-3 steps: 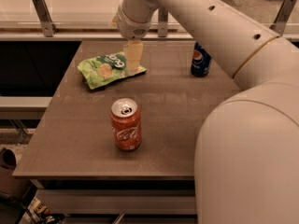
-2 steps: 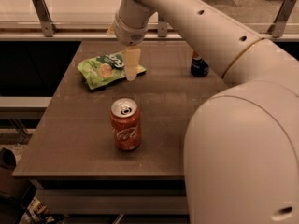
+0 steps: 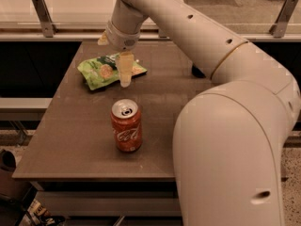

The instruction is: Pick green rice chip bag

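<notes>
The green rice chip bag [image 3: 102, 70] lies flat on the far left part of the brown table [image 3: 75, 140]. It is light green with a dark logo and pictured tan chips. My gripper [image 3: 124, 68] hangs down from the white arm [image 3: 188, 27] over the bag's right end and covers part of it. I cannot tell whether it touches the bag.
An orange-red soda can [image 3: 126, 125] stands upright in the middle of the table, in front of the bag. A dark object [image 3: 197, 72] peeks out behind my arm at the right. A railing post [image 3: 42, 15] stands beyond the far edge. My arm's large body fills the right side.
My arm has swung further left across the view and now hides most of the blue can. The gripper has come lower over the bag's right end. The bag and the red can have not moved.
</notes>
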`<move>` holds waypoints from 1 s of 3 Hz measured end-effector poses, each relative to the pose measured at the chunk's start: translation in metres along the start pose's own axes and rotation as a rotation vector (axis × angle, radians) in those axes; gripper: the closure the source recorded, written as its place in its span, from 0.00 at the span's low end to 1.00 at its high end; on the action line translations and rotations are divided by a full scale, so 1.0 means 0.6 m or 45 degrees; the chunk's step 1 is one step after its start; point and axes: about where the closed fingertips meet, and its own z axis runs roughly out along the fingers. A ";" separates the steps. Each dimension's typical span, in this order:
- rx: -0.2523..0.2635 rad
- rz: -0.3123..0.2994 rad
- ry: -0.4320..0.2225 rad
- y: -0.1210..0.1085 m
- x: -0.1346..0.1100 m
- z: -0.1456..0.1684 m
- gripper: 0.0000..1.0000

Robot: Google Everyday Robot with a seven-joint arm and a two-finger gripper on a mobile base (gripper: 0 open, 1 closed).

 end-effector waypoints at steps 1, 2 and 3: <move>-0.051 -0.045 -0.102 -0.005 -0.048 0.027 0.00; -0.052 -0.046 -0.102 -0.005 -0.049 0.028 0.00; -0.133 -0.032 -0.007 -0.014 -0.035 0.053 0.00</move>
